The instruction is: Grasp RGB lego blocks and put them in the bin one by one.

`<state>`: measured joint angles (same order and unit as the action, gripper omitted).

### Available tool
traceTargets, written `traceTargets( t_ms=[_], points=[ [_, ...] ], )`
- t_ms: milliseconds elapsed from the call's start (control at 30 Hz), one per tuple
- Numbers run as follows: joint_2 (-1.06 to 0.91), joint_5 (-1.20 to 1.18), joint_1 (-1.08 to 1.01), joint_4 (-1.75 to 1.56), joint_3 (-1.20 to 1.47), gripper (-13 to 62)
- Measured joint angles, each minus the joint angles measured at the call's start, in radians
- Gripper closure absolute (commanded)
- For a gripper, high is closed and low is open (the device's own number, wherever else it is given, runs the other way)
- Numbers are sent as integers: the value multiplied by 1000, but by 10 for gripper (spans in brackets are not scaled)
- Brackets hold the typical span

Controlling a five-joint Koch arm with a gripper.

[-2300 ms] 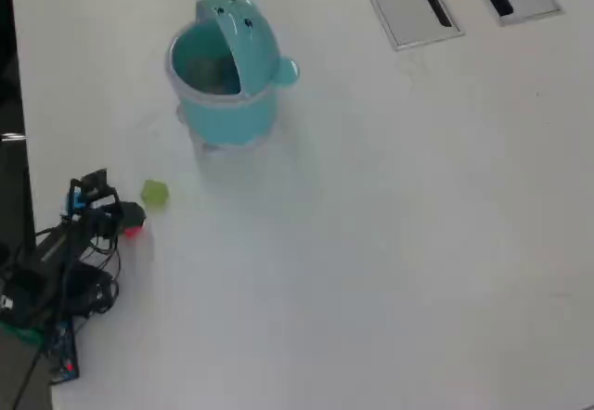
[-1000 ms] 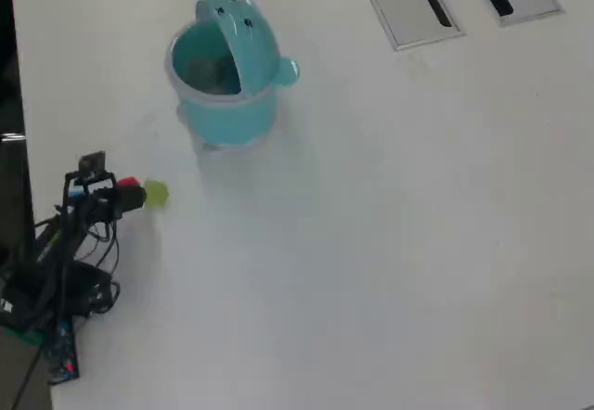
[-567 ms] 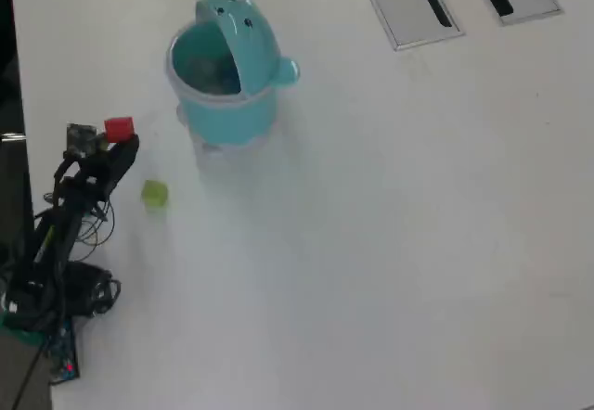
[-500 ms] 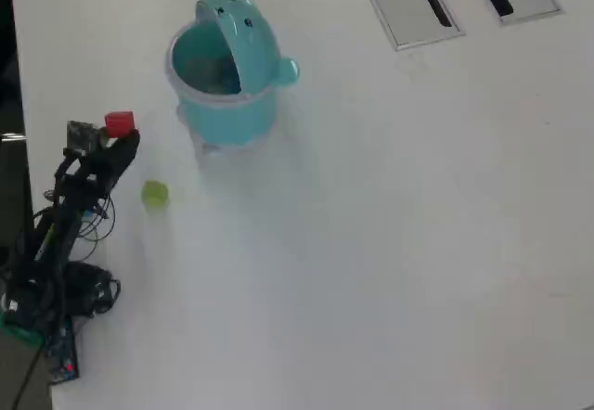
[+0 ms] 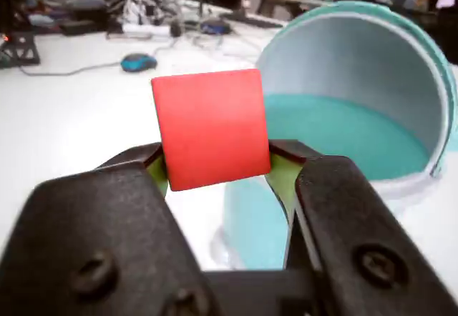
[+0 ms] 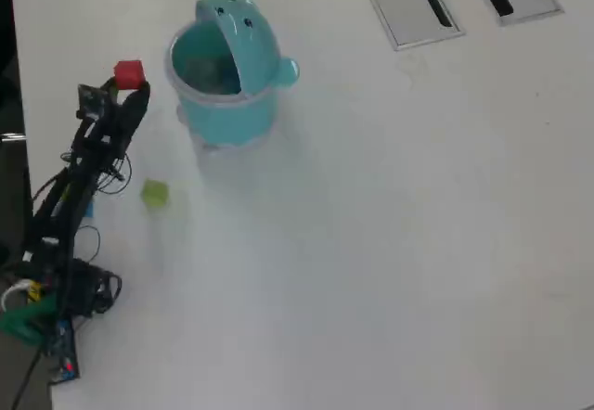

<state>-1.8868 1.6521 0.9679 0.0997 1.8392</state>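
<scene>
The red block (image 5: 210, 128) was clamped between the two black jaws of the gripper (image 5: 215, 169), pinched at its lower sides, with its flat red face turned to the wrist camera. Green pads (image 5: 282, 176) were seen lining the jaws where they met the block. In the overhead view the red block (image 6: 128, 73) was held aloft at the tip of the gripper (image 6: 126, 83), just left of the bin (image 6: 223, 113) and not over its opening.

The teal bin (image 5: 343, 126) was seen close behind the block in the wrist view, lid (image 5: 372, 66) swung open and upright at the far side, pale inner surface showing. From overhead, the lid (image 6: 243, 39) stood raised on the bin's right side, two dark dots on it; something greyish was made out inside the bin, too blurred to name.

The yellowish-green block (image 6: 154, 193) was left lying on the white table (image 6: 390, 243), below the bin and right of the arm (image 6: 70, 197), apart from both. No blue block was made out.

Two grey slotted panels (image 6: 408, 2) were set in the table at the top right, well apart from everything. Cables and clutter (image 5: 107, 16) were visible in the wrist view's background.
</scene>
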Motion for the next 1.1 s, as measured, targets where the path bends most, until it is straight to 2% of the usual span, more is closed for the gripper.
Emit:
traceTargets(
  t_ms=[233,500,767,800,833,867,1100],
  points=[
    [285,-25,-44,-78,-284,392],
    [511,-25,-97,-80,-541,391],
    [606,-26,-187,-80,-623,388],
    [611,-25,-202,-80,-624,315],
    [614,-26,-232,-80,-621,301],
    [617,-20,-235,-80,-623,236],
    [621,40,-242,-80,-632,207]
  ],
)
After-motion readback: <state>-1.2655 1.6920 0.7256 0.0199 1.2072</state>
